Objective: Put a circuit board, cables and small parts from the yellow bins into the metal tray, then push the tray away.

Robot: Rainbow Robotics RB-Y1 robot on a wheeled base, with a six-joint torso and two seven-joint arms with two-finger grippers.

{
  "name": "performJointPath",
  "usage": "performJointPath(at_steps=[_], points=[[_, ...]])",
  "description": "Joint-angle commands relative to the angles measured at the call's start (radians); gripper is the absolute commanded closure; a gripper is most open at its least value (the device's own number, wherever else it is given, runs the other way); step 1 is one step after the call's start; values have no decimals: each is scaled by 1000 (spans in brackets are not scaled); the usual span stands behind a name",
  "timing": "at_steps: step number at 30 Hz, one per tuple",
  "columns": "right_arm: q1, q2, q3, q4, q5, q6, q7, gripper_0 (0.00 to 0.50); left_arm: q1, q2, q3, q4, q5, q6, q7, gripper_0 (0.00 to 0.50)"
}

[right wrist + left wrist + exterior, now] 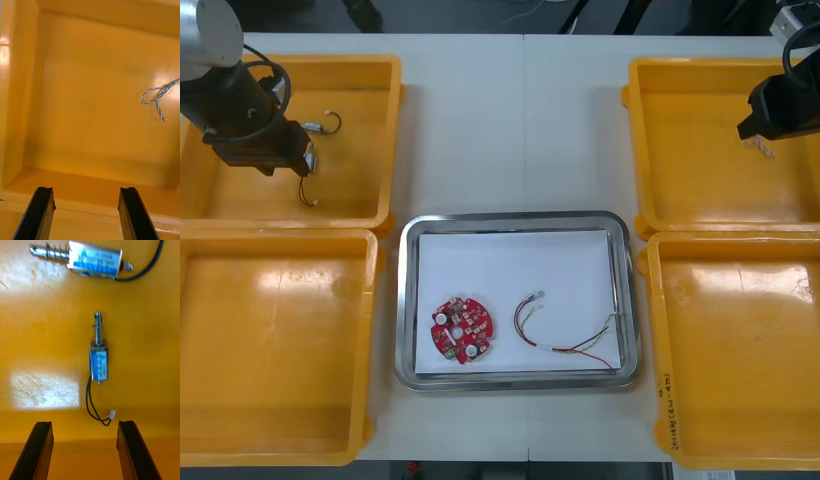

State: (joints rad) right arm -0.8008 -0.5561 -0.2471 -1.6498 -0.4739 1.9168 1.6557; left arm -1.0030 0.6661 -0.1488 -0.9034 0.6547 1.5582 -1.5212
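Left end effector (84, 423) hovers over the far left yellow bin (300, 62), fingers apart, nothing held. One small metal part (99, 360) lies on the bin floor ahead of the gap and in line with it. Its thin black leads (90, 401) and white plug (111, 414) trail back toward my fingers. A second small metal part (93, 258), with a black cable, lies beyond it, not touching. Right end effector (86, 189) hangs over the far right yellow bin (720, 65), fingers also apart, empty. The blue and white cable (157, 93) lies flat on that bin's floor, off to one side of the gap, not between the fingers.

Risks, my guess:
- **Left:** if I close short I pinch the leads or plug instead of the body, and the part dangles or drops before the tray.
- **Left:** the body looks like smooth metal and the bin floor is glossy, so it may skid or twist out.
- **Right:** the cable is thin and flat on the floor, so my fingers could shut on nothing or scrape the bin.
- **Tray:** a careless drop into the metal tray (510, 218) could land on the circuit board (462, 330) or the red and yellow cable (570, 335) lying in it, apart from each other.

Tabletop (480, 130) is light and plain, with a seam down the middle. The tray sits centre, near side, between the bins. Near yellow bins (280, 350) look bare. Dark floor (450, 12) lies beyond the far edge.
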Motion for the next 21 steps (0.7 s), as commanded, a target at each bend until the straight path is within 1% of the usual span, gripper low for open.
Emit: performJointPath(at_steps=[1,5,11,15,17,21], points=[[-71,-42,-35,39,29,3,-42,0,-72,-11,-3,54,-20,-78,-5,0],[-98,-42,-32,100,51,3,-56,0,-86,-28,-3,103,-24,-142,-17,0],[-129,-42,-15,206,70,3,-68,0,-89,-53,-3,124,-26,-195,-25,0],[-163,-41,-5,295,86,-50,-76,0,-89,-68,-3,144,-29,-225,-27,0],[-192,-39,-6,361,95,-81,-80,0,-89,-72,-6,158,-29,-250,-34,0],[-235,-41,-5,456,116,-128,-83,0,-89,-74,-23,173,-30,-264,-42,0]])
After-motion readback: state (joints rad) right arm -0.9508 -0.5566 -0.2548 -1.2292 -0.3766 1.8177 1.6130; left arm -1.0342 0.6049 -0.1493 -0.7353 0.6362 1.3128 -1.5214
